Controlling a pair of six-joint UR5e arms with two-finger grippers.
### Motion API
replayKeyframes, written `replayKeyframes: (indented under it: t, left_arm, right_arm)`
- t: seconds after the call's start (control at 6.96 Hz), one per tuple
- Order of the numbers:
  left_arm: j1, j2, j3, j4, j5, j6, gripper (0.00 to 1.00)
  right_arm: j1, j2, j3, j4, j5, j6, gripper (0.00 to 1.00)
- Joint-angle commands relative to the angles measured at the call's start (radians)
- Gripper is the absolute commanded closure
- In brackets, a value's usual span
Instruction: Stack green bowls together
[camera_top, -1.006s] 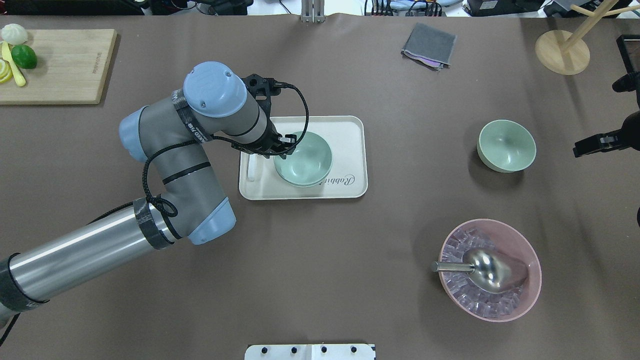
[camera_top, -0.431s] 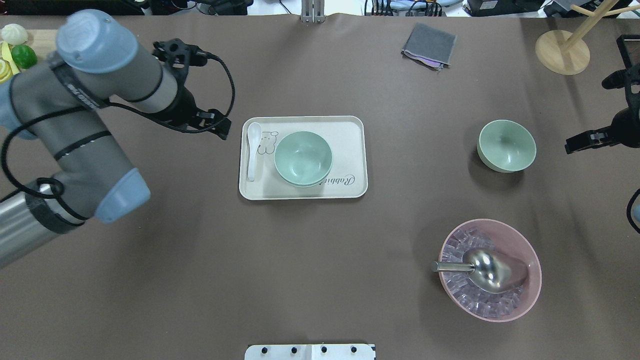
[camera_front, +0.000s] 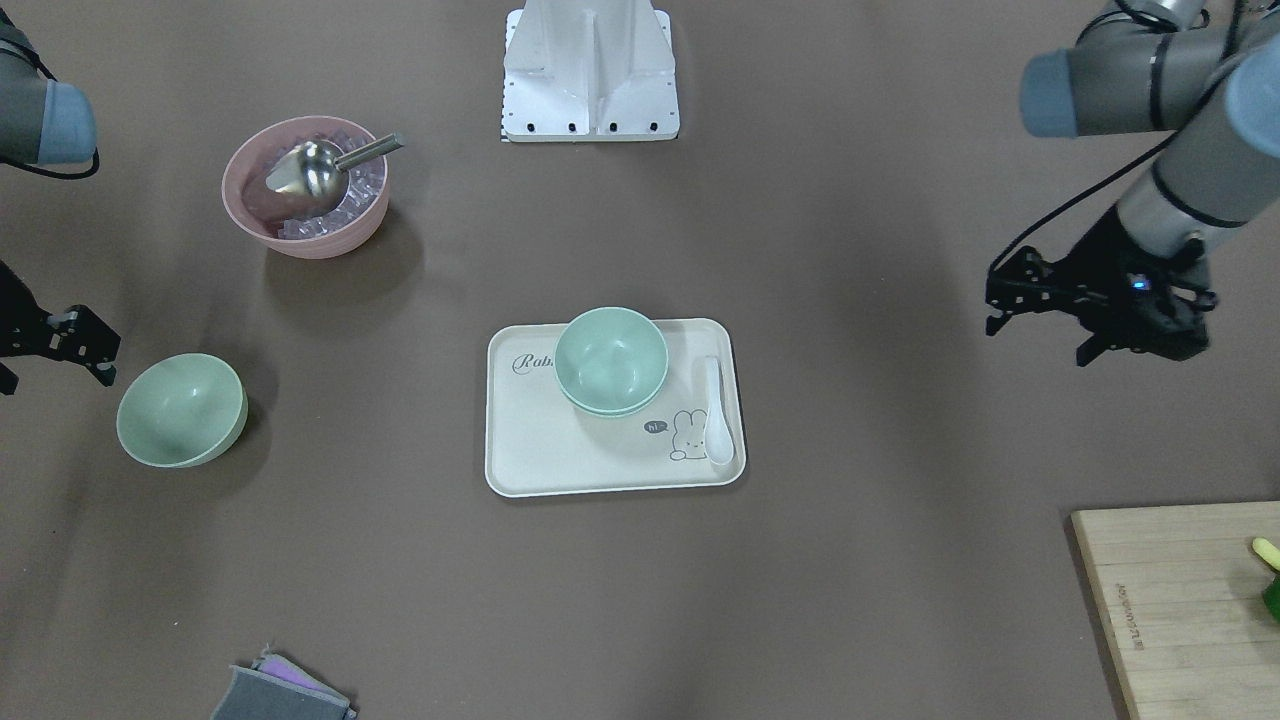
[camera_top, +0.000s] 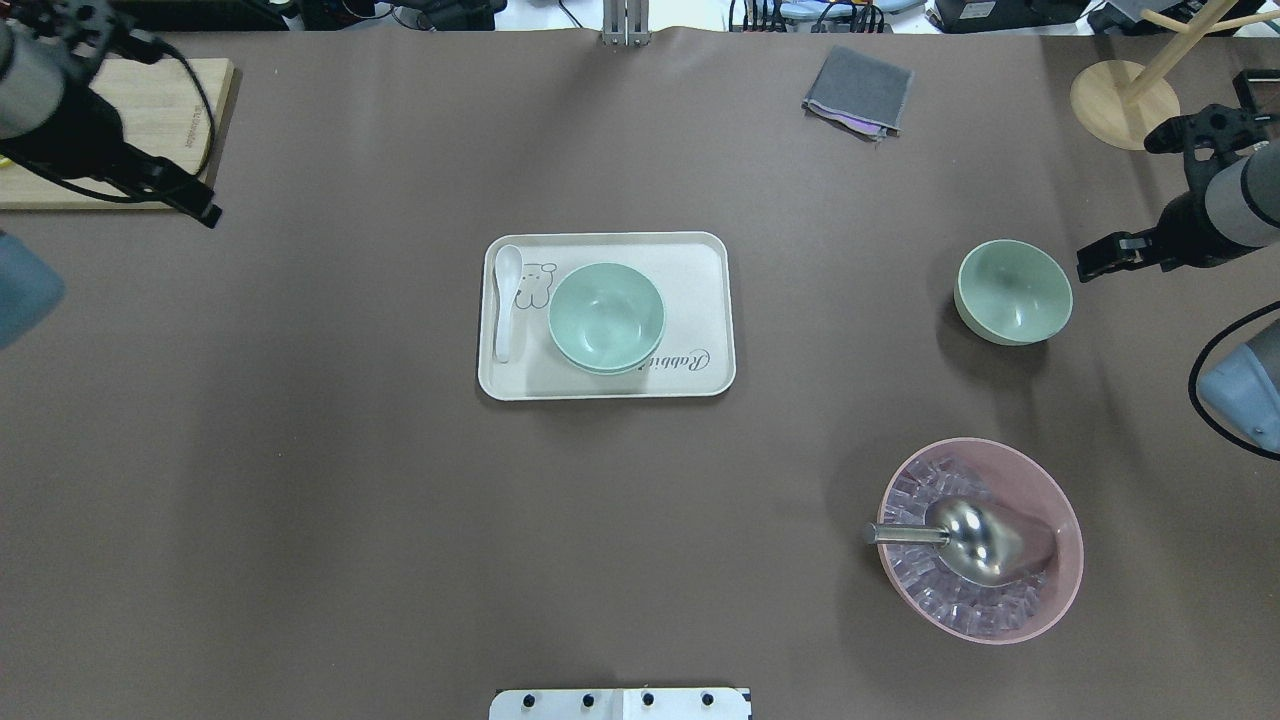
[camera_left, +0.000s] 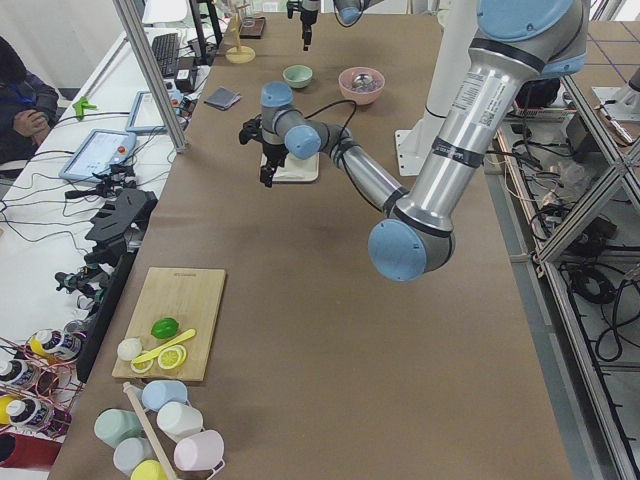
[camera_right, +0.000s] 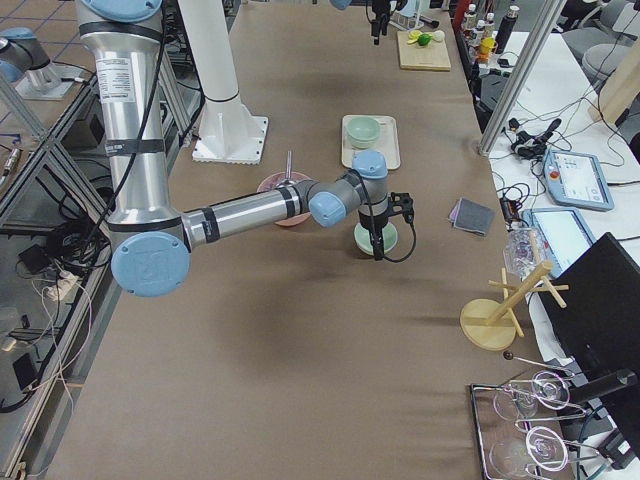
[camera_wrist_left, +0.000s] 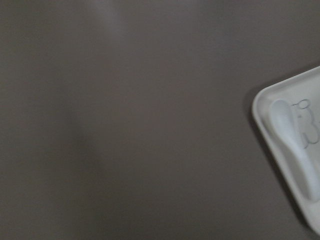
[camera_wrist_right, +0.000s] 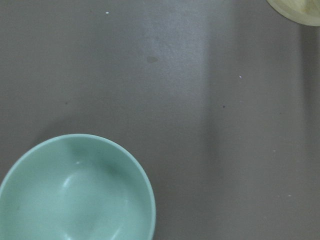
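Note:
Two green bowls (camera_top: 606, 318) sit nested on the cream tray (camera_top: 702, 290), also in the front view (camera_front: 611, 361). The third green bowl (camera_top: 1013, 291) stands alone on the table at the right; it shows in the front view (camera_front: 181, 410) and the right wrist view (camera_wrist_right: 75, 192). My left gripper (camera_top: 190, 200) is open and empty, far left of the tray, also in the front view (camera_front: 1035, 320). My right gripper (camera_top: 1100, 260) is open and empty, just right of the lone bowl, apart from it.
A pink bowl (camera_top: 1050, 600) with ice and a metal scoop (camera_top: 975, 535) stands at the front right. A white spoon (camera_top: 507, 300) lies on the tray's left side. A cutting board (camera_top: 120, 130), a grey cloth (camera_top: 858, 90) and a wooden stand (camera_top: 1125, 100) lie along the far edge.
My left gripper let go of the bowl on the tray and drew back far to the left. My right gripper moved in toward the lone bowl.

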Motion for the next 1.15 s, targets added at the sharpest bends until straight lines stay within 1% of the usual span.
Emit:
replayKeyframes:
  t: [0.0, 0.29, 0.58, 0.72, 0.86, 1.01]
  left_arm:
    - [-0.079, 0.110, 0.018, -0.044, -0.038, 0.039, 0.00]
    - [-0.087, 0.128, 0.059, -0.048, -0.040, 0.039, 0.00]
    - [-0.087, 0.129, 0.057, -0.050, -0.037, 0.040, 0.00]
    - [-0.087, 0.130, 0.058, -0.063, -0.037, 0.040, 0.00]
    - [-0.087, 0.129, 0.055, -0.065, -0.037, 0.040, 0.00]
    - [-0.090, 0.129, 0.055, -0.065, -0.037, 0.039, 0.00]
  right_arm:
    - [-0.035, 0.064, -0.048, 0.000, 0.002, 0.093, 0.03]
    - [-0.055, 0.058, -0.053, 0.001, -0.006, 0.145, 0.17]
    - [-0.060, 0.038, -0.051, 0.002, -0.009, 0.147, 0.33]
    - [-0.060, 0.019, -0.051, 0.017, -0.013, 0.145, 0.37]
    - [-0.067, -0.017, -0.097, 0.141, -0.015, 0.147, 0.39]
    - [-0.067, -0.015, -0.140, 0.223, -0.015, 0.148, 0.43]
